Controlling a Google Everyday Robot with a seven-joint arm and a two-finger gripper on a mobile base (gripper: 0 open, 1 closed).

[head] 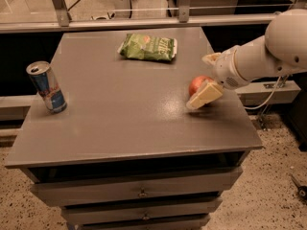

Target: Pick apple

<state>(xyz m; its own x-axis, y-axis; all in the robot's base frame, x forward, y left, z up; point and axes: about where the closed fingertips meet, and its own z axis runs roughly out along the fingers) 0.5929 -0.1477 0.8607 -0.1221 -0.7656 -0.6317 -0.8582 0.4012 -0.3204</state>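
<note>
The round red-orange apple (pixel 195 85) sits near the grey tabletop's (pixel 124 114) three o'clock edge. The cream two-finger end effector (pixel 198 82) hangs there, entering from three o'clock, released and spread, apparently straddling the fruit so that closing would pinch it.

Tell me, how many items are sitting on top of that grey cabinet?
3: a drink can at the left edge, a green chip bag at the back, and a red apple at the right, partly behind the gripper, which reaches in from the right.
</note>
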